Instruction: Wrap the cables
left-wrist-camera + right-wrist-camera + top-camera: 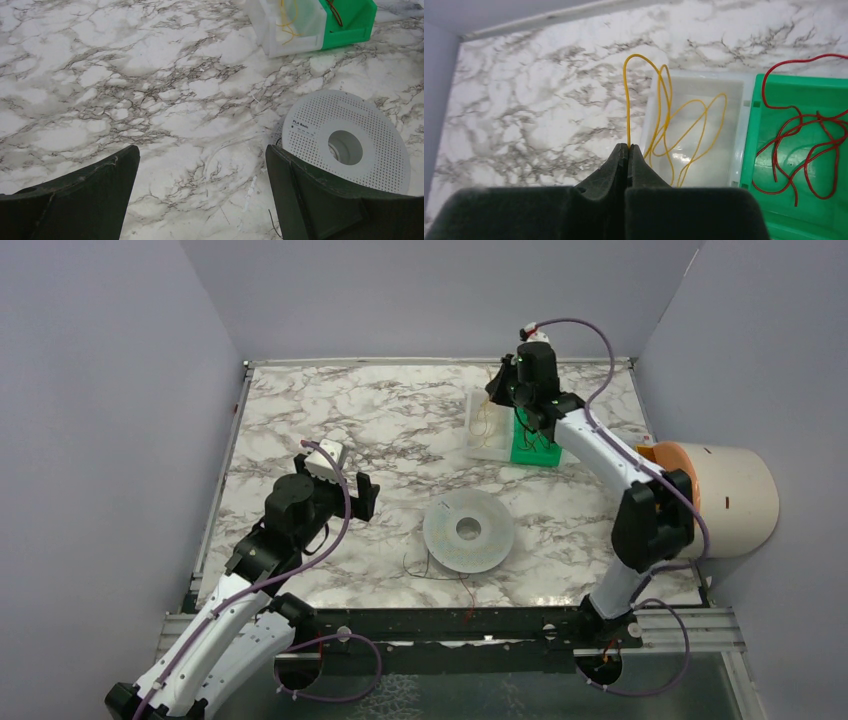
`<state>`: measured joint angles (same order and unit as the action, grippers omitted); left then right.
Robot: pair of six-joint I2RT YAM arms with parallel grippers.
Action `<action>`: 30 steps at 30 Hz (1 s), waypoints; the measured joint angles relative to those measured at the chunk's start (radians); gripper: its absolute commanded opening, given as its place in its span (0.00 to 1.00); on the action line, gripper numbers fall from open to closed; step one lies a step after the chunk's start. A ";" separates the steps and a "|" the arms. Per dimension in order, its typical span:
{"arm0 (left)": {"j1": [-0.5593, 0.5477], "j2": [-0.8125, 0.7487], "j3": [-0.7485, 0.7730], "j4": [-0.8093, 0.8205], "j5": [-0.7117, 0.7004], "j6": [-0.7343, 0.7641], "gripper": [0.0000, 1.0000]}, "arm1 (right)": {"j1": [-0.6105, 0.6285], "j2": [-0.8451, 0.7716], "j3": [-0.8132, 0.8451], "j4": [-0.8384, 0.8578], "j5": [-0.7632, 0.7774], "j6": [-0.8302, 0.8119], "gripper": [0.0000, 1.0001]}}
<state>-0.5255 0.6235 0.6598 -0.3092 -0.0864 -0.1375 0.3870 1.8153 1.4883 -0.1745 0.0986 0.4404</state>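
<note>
My right gripper (628, 146) is shut on a thin yellow cable (626, 90), which loops up and back into the white bin (696, 85); it hangs above the bins at the back right (512, 390). Red cables (804, 135) lie in the green bin (789, 210). The white perforated spool (468, 531) lies flat at the table's middle, also in the left wrist view (345, 140). A thin dark wire (440, 575) lies near the spool's front edge. My left gripper (362, 496) is open and empty, left of the spool, its fingers (90, 195) above bare marble.
The white bin (487, 425) and green bin (535, 445) stand side by side at the back right. A large white and orange cylinder (725, 495) sits off the table's right edge. Grey walls enclose the table. A black rail (450, 625) runs along the near edge.
</note>
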 measured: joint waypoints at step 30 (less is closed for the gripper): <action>0.000 -0.016 0.005 0.024 0.108 -0.052 0.99 | 0.006 -0.618 -0.098 0.122 -0.664 0.034 0.01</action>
<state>-0.5255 0.6079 0.6647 -0.2855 0.0219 -0.1894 0.3935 1.1973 1.3899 -0.0521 -0.5652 0.4747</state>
